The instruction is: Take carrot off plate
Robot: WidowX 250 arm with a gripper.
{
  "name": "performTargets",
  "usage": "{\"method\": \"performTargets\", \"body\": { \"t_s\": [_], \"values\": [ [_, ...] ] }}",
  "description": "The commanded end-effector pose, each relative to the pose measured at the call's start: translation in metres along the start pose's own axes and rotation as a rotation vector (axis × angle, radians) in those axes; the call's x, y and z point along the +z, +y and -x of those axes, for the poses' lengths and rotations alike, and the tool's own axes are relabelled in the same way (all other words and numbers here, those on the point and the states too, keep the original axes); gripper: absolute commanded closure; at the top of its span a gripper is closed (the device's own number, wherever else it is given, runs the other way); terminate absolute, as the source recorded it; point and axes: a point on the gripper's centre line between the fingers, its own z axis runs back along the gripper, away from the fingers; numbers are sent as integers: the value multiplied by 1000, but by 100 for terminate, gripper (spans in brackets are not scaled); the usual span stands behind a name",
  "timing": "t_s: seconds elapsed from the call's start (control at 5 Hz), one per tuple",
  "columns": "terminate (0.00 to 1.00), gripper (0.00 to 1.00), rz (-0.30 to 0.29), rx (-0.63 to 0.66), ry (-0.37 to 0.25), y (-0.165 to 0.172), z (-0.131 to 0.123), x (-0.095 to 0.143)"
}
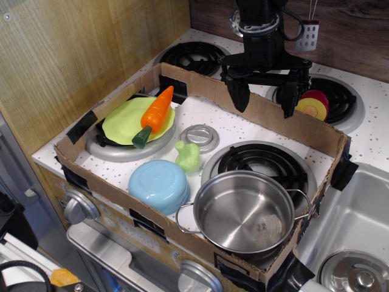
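- The carrot (156,114) is being carried by the plate (124,121), lying diagonally across it with the orange tip toward the back rim and the dark green stem cap hanging over the front edge.
- The plate is being supported on the left front burner, inside the cardboard wall (267,112) that rings the tabletop (243,131).
- The tool (262,97) is being held wide open and empty, high above the back cardboard wall, well apart from the carrot and to its right.
- The step in hand is judged to be the approach: the tool is being called on to travel left and forward before any descent is made.
- The fingers are best being turned across the carrot's long axis, so the thick orange middle is being closed on rather than the taper.
- The glossy plastic is likely being prone to slip, so a centred, square grip is being advised.
- The plate rim and the small green toy (188,156) nearby are being kept clear of during the descent.
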Motion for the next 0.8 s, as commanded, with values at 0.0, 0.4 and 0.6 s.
{"method": "performTargets", "body": {
  "t_s": [0.0,0.4,0.6],
  "values": [
    [0,0,0,0,0,0,0,0],
    [0,0,-53,42,-28,9,-8,18],
    [0,0,-86,83,-61,34,-7,29]
  ]
}}
